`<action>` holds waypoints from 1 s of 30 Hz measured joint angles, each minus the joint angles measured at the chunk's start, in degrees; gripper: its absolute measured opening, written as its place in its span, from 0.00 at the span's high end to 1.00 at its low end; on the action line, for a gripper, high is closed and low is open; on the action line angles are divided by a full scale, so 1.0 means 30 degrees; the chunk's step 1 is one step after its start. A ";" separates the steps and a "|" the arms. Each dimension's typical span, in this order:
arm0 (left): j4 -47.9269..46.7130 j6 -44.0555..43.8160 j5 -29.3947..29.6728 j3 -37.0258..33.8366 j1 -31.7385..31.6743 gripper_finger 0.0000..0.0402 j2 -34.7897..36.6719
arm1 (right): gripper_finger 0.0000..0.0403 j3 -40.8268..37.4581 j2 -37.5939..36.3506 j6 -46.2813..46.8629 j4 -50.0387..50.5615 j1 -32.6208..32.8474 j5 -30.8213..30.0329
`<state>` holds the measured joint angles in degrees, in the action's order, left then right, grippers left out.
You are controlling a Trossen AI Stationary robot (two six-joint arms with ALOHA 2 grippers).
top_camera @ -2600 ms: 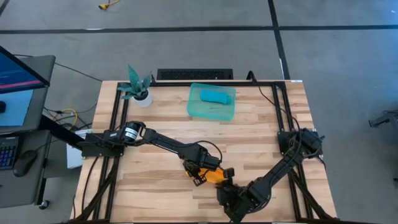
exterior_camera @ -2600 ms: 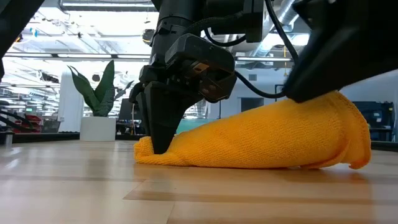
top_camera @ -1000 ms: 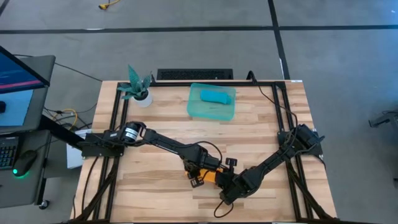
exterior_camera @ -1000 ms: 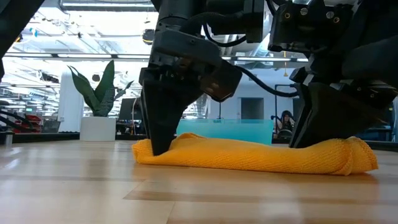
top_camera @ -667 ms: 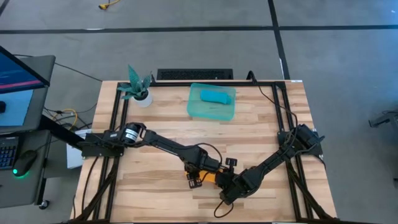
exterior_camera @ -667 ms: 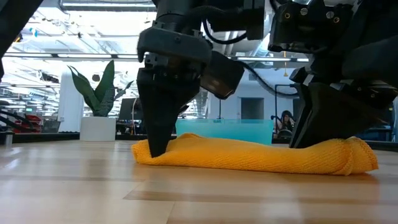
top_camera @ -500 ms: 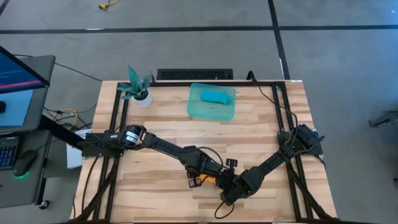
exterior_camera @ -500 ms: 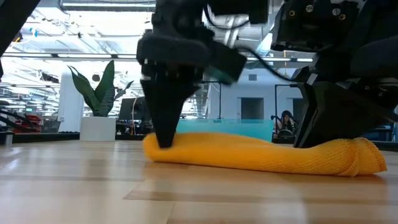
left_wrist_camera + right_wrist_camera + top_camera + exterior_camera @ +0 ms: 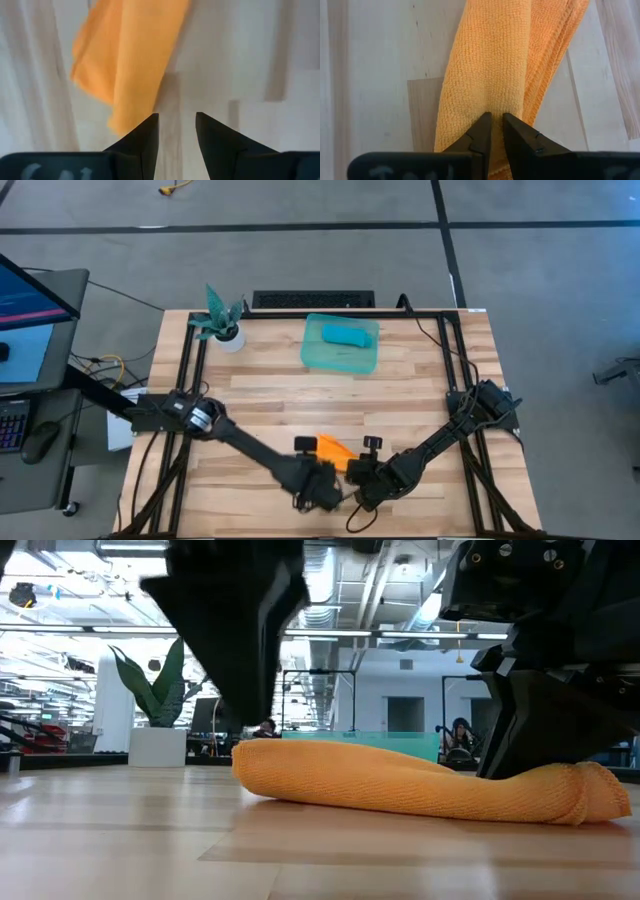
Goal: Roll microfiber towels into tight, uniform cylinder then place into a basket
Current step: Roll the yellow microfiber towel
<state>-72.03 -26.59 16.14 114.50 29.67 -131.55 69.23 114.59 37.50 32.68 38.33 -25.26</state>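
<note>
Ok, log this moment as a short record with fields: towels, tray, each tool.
orange towel: loosely rolled orange towel lying on the wooden table, near its front edge
blue towel: rolled blue towel lying inside the green tray, at the table's far side
left tool: left tool open, empty, beside the orange towel's end, over bare wood
right tool: right tool resting on the orange towel's other end, fingers nearly together
other: potted plant at the far left corner
</note>
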 joint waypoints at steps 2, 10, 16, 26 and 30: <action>0.0696 0.0846 0.1382 0.0015 0.0568 0.70 0.0028 | 0.82 0.0000 0.0000 -0.0001 -0.0004 0.0000 -0.0023; 0.2229 0.1784 0.3550 -0.0844 0.0836 0.70 0.0095 | 0.82 0.0000 0.0000 0.0007 -0.0056 0.0140 -0.0084; 0.3136 0.2019 0.3763 -0.2279 0.0027 0.70 0.0095 | 0.82 -0.0007 0.0000 0.0007 -0.0056 0.0226 -0.0109; 0.6272 0.3224 0.2326 -0.4031 -0.1259 0.70 0.0146 | 0.82 -0.0007 0.0000 0.0006 -0.0052 0.0219 -0.0093; 0.6712 0.2410 0.2032 -0.4755 -0.1509 0.70 0.0250 | 0.82 -0.0007 0.0000 -0.0086 0.0014 0.0219 -0.0022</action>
<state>-51.90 -19.36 22.23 100.23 25.14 -130.80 69.21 114.59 37.24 32.73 38.98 -25.32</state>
